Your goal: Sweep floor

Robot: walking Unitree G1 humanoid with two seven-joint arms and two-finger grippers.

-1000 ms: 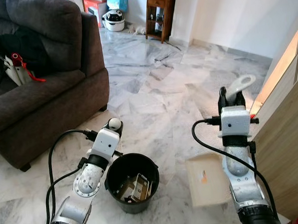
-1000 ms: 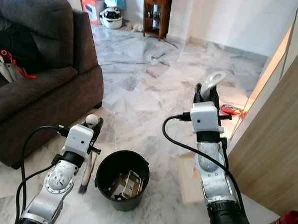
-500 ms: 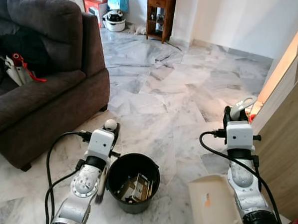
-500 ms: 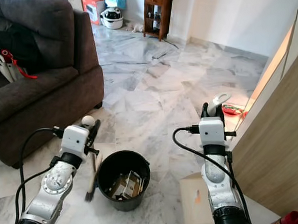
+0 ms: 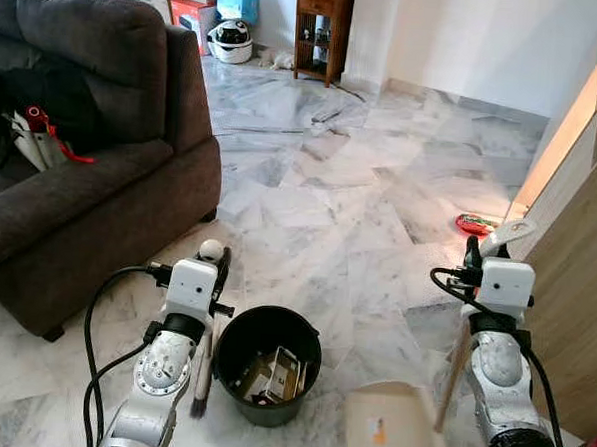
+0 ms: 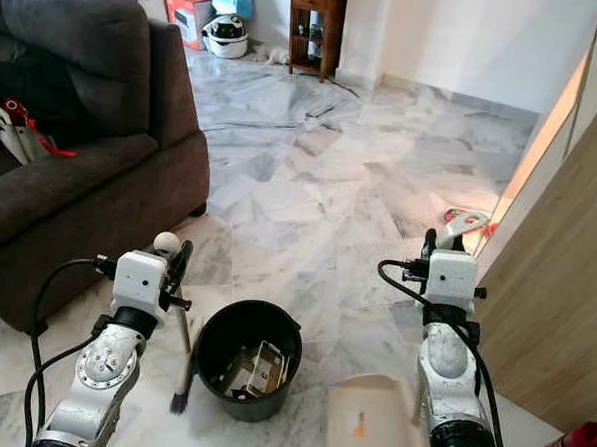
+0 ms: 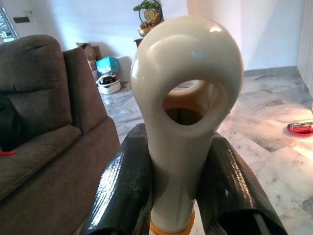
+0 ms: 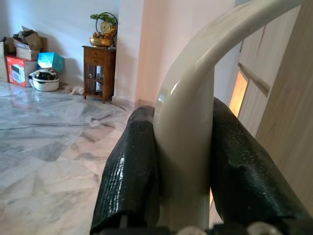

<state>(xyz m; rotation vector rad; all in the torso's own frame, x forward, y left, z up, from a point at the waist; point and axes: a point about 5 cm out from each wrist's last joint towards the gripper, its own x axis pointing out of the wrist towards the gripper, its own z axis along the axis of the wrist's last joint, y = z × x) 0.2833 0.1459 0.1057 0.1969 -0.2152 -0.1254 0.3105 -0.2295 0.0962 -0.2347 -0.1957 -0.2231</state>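
1. Cream plastic hand brush [image 6: 182, 363] standing nearly upright just left of the black bin [image 6: 247, 357], dark bristles down on the marble floor [image 5: 321, 185], looped handle end up.
2. Gripped near that looped end by the left gripper [image 7: 178, 196]; black fingers [image 7: 124, 191] closed tight on both sides of the cream handle.
3. Left arm [image 5: 160, 377] bent at the elbow, forearm reaching forward and up from the lower edge of the eye views, wrist block well above the bin's rim, black cable looping off to its left.
4. Cream dustpan [image 5: 392, 439] lying low on the floor right of the bin, pan tray open upward, an orange mark on its inside; long slanted handle rising to the right.
5. Handle top clamped by the right gripper [image 8: 183, 196]; fingers [image 8: 132, 171] shut on the curved cream grip.
6. Right arm [image 6: 445, 381] rising steeply, forearm almost vertical, wrist block close beside the wooden panel [image 5: 575, 298].
7. Bin holding scraps of card and paper.
8. Dark grey sofa [image 5: 81, 172] to the left, a red-and-white item on its seat.
9. Farther back: small red object [image 5: 476, 224] on the floor near the panel, wooden cabinet [image 5: 319, 29] and boxes against the far wall.
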